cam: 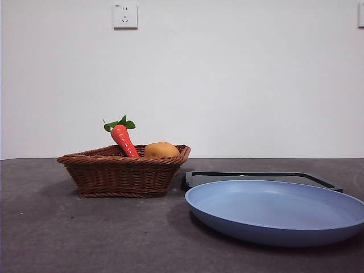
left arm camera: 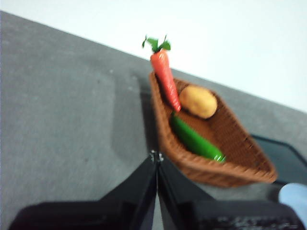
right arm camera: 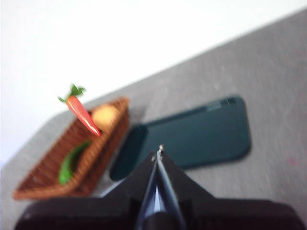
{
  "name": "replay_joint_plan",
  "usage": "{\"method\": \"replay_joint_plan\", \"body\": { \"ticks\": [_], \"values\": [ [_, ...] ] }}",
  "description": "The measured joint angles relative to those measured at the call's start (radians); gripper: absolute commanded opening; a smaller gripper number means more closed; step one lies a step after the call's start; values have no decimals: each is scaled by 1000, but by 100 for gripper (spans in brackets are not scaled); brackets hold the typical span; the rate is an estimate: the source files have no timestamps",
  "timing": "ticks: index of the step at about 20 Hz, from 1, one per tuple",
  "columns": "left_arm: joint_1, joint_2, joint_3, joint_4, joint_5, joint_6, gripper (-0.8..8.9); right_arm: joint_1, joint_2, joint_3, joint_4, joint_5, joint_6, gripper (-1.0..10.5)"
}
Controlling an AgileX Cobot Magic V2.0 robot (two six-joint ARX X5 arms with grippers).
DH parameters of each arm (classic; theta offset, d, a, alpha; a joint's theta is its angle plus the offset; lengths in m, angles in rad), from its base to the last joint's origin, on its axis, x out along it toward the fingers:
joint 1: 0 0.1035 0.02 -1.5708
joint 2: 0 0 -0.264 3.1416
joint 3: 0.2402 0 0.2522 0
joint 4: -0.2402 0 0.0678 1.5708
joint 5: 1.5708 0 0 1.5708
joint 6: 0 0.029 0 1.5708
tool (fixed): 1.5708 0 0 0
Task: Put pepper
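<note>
The dark-green pepper (left arm camera: 195, 139) lies inside the brown wicker basket (left arm camera: 249, 167), beside a red-orange carrot (left arm camera: 164, 78) and a yellow-orange lump (left arm camera: 198, 101). It also shows in the right wrist view (right arm camera: 72, 161). In the front view the basket (cam: 122, 173) hides the pepper; only the carrot (cam: 123, 139) and the lump (cam: 161, 150) rise above its rim. My left gripper (left arm camera: 156, 157) is shut and empty, above the table well short of the basket. My right gripper (right arm camera: 159, 152) is shut and empty, well short of the dark tray (right arm camera: 201, 134). Neither arm shows in the front view.
A large blue plate (cam: 278, 211) lies at the front right of the grey table. A dark flat tray (cam: 259, 178) lies just behind it, to the right of the basket. A white wall with a socket (cam: 125, 15) stands behind.
</note>
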Motion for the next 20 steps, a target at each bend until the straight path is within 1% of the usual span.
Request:
{"method": "replay_joint_plan", "body": {
  "ticks": [5, 9, 12, 16, 20],
  "values": [
    [0, 73, 140, -81, 4, -9, 7, 0, 106, 141, -32, -1, 9, 5],
    [0, 167, 237, -146, 57, -2, 6, 0, 220, 264, -142, -21, -10, 5],
    [0, 245, 317, -210, 110, 29, 6, 0, 311, 369, -251, -72, -55, 5],
    [0, 359, 427, -328, 179, 109, 6, 0, 437, 521, -425, -132, -144, 5],
    [0, 451, 504, -432, 236, 187, 6, 0, 540, 645, -611, -143, -245, 5]
  ]
}}
